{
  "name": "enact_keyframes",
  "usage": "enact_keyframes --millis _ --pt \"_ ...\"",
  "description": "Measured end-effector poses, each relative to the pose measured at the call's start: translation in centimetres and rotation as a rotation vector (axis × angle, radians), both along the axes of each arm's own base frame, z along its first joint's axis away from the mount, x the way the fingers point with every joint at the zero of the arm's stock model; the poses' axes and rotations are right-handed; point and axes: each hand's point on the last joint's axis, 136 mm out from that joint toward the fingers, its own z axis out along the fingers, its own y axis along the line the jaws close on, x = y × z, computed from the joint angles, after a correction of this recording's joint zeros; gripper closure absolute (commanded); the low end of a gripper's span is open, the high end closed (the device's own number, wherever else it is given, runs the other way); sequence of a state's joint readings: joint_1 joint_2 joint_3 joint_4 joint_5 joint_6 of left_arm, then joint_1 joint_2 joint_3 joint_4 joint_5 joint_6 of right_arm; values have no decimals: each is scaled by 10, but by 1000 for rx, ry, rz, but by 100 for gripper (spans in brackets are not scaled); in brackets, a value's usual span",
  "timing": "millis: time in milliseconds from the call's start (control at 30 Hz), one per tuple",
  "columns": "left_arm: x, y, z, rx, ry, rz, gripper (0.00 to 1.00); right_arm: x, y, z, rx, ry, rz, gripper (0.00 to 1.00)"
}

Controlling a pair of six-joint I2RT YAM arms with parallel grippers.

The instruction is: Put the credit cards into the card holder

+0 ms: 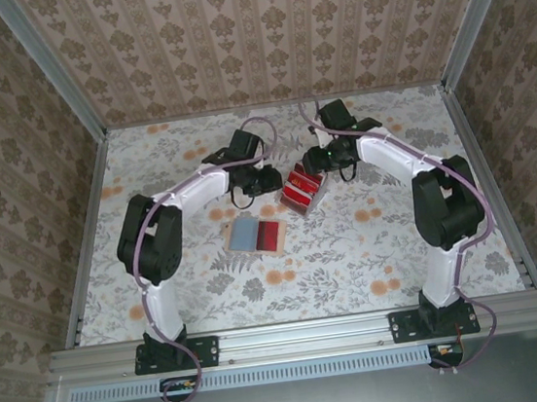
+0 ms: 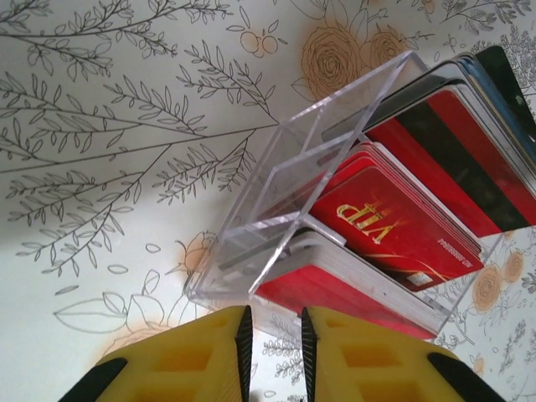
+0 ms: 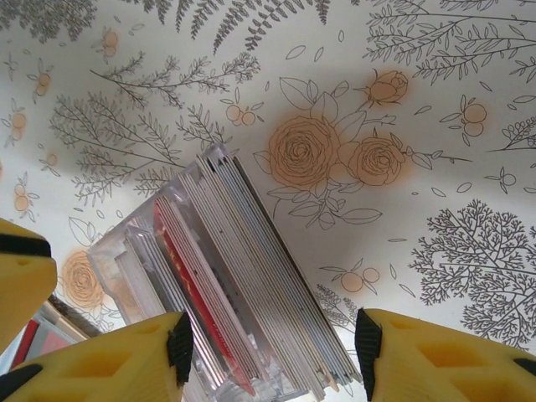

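the left gripper point(image 2: 275, 347) has its yellow fingers only a narrow slit apart, with patterned table point(image 2: 126, 126) showing through the slit and nothing clamped in it. just ahead of its tips stands a clear box point(image 2: 276, 167), whose near corner comes almost to the fingertips; whether it touches them i cannot tell. the credit cards point(image 2: 394, 226) stand packed on edge in the part of the box ahead and to the right of this gripper. they show glossy red faces, one with gold "vip" lettering seen upside down, and behind it a red card crossed by a black stripe. ahead and to the left, the table's leaf drawing shows through the box's clear walls. the right gripper point(image 3: 273, 339) stands wide, straddling one end of the same box. from its wrist camera the cards appear edge-on as thin pale and red lines between its two fingers, closer to the finger on the left of that view. i cannot tell whether either pad presses on the box. a yellow finger of the other arm shows at the left edge there. from above, the box sits between the two grippers. the card holder point(image 1: 255, 234) lies flat and open on the table, apart from the box, just on the base side of the left gripper and farther from the right one. one of its halves shows grey-blue and the other red.
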State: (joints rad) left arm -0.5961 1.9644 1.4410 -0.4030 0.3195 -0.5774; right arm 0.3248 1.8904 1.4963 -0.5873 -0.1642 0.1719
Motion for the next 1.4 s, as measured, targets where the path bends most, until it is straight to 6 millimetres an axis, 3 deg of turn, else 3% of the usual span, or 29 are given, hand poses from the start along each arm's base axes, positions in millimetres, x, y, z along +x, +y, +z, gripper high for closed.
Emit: enact_keyframes --millis 233,500,733,967,1133,1400 --pt "3 -5 -14 19 25 -12 69 0 -4 -10 -54 32 27 41" --pt "2 -7 -15 30 18 -13 57 -4 -6 -13 -64 51 29 40" --pt "1 -7 -16 58 8 -11 56 -4 -4 -16 -66 57 34 40" --pt "15 -11 -5 72 -30 -9 61 -4 -1 -23 -71 71 40 40" --pt "15 -11 -17 94 -8 -14 63 -1 3 -24 -70 66 46 40" --pt "16 -14 -18 94 -11 -24 63 -1 5 -31 -76 79 49 40"
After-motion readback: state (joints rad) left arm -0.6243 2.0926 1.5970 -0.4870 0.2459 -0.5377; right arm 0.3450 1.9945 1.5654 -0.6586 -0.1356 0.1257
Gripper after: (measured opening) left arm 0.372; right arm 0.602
